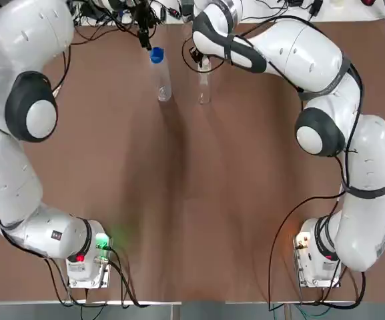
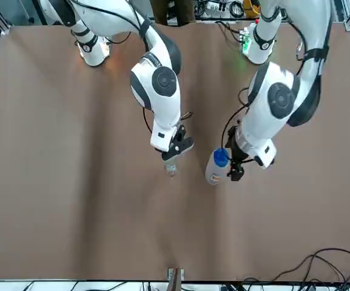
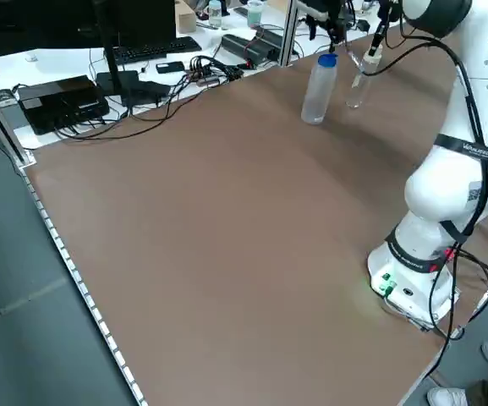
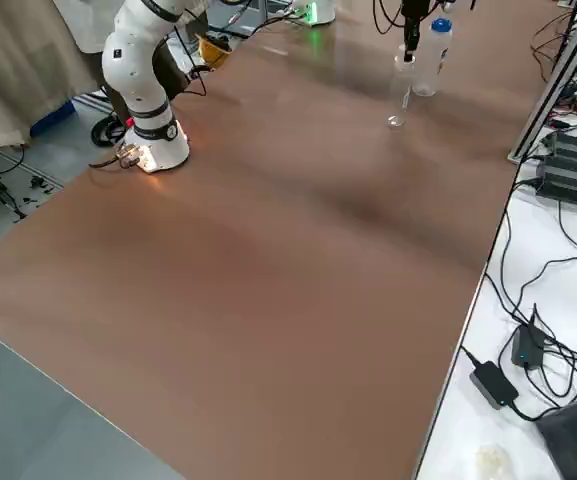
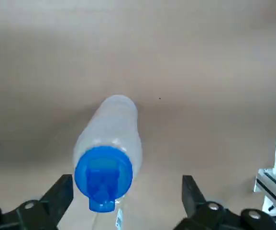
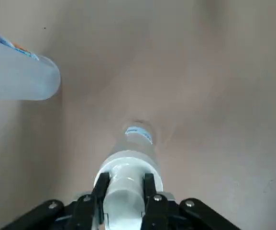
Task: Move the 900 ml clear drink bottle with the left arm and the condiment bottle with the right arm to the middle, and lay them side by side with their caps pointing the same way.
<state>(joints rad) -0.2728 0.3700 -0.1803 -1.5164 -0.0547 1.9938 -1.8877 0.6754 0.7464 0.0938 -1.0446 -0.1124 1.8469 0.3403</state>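
We see a wide brown table (image 1: 192,200). In the upper middle of the top picture, the clear drink bottle (image 1: 161,80) stands up with its blue cap on. The condiment bottle (image 1: 205,87) is upright just to its right, not touching it. The left gripper (image 5: 126,187) hangs by the blue cap with its fingers spread wide, holding nothing. The right gripper (image 6: 124,184) squeezes the condiment bottle's white cap. In the upper left of the left side picture, a white desk (image 3: 57,61) holds a keyboard (image 3: 150,51), a black box (image 3: 57,97) and lots of cables (image 3: 184,80).
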